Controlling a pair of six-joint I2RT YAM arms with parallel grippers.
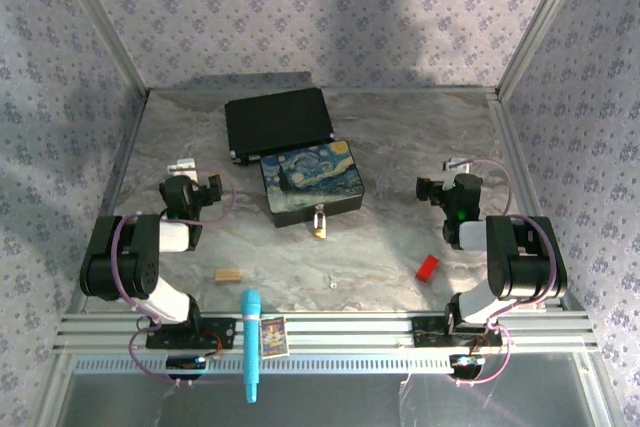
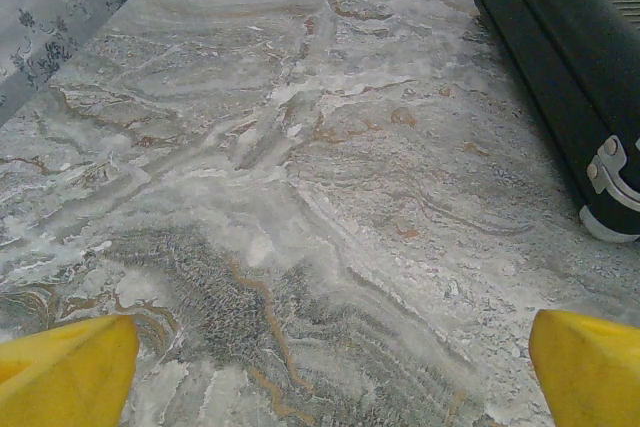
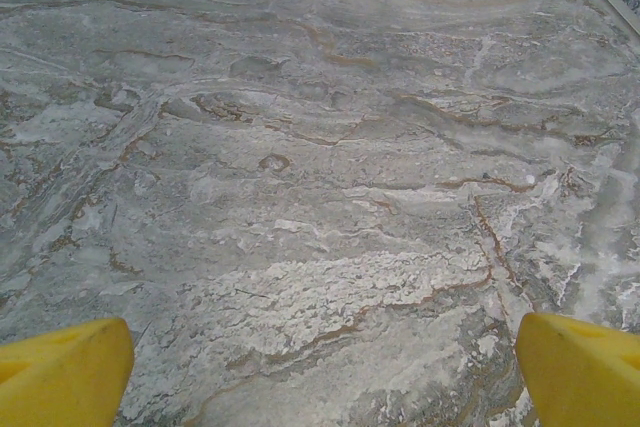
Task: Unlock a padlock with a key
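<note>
While the left hand [image 2: 330, 372] and right hand [image 3: 320, 367] gape apart, the padlock [image 1: 318, 224] sits against the painted box [image 1: 310, 177]. Nearer, the key [image 1: 331, 284] lies between tan block [image 1: 228, 274] and red block [image 1: 428, 266].

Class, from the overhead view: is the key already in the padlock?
No, the key lies alone on the table, apart from the padlock.

**anon1:** where's the padlock [image 1: 318, 224] sitting?

**anon2:** up against the front face of the painted box [image 1: 311, 182], mid counter [image 1: 400, 237]. The case [image 1: 278, 119] is just behind the box.

**anon1:** and the key [image 1: 331, 284]?

**anon2:** on the counter in front of the padlock, between the wooden block [image 1: 229, 274] on the left and a second block [image 1: 428, 266] on the right.
</note>
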